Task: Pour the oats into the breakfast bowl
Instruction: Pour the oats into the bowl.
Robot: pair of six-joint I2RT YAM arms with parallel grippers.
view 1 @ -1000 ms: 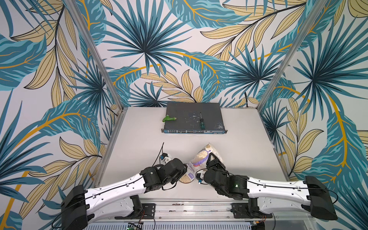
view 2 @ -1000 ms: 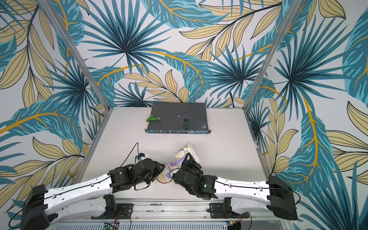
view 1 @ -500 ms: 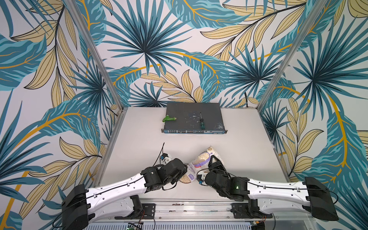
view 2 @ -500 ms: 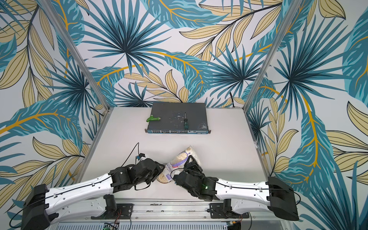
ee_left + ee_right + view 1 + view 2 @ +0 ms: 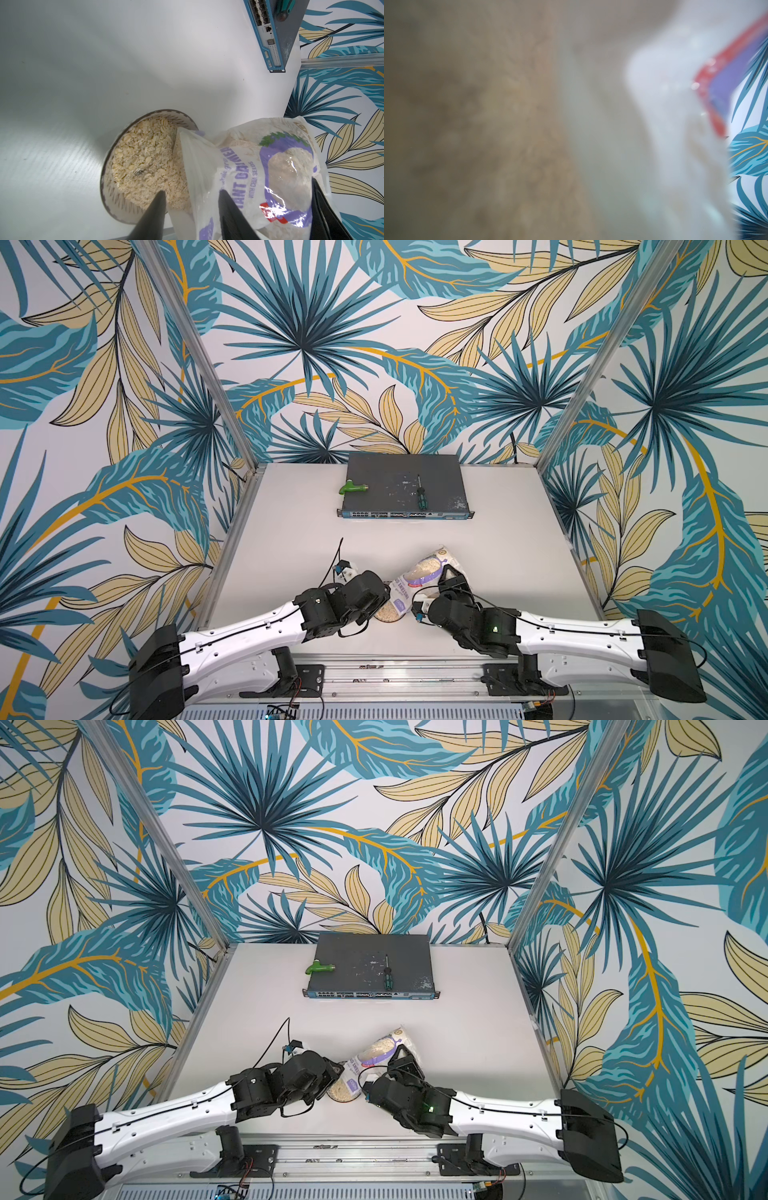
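Two white-and-black robot arms meet at the near edge of a white table. Between them is a clear plastic pouch with a white-and-purple label, tipped mouth-down.

In both top views the small round white breakfast bowl with dark lattice lines is nearly hidden. Only a patch of pale flakes shows between the left gripper and the pouch. At the back of the table a dark grey network switch carries a green-handled screwdriver and a green plastic fitting.

The left wrist view looks into the bowl. It is heaped with the oats, beige flakes, and the pouch mouth hangs over its rim. The right wrist view is a close blur of plastic and flakes.

The left gripper has its fingers partly spread. The pouch's mouth end reaches only partway into the gap between them, with one finger over the oats.

One black finger of the right gripper lies against the pouch's upper body. The opposite finger is hidden, so that gripper's spread cannot be told.
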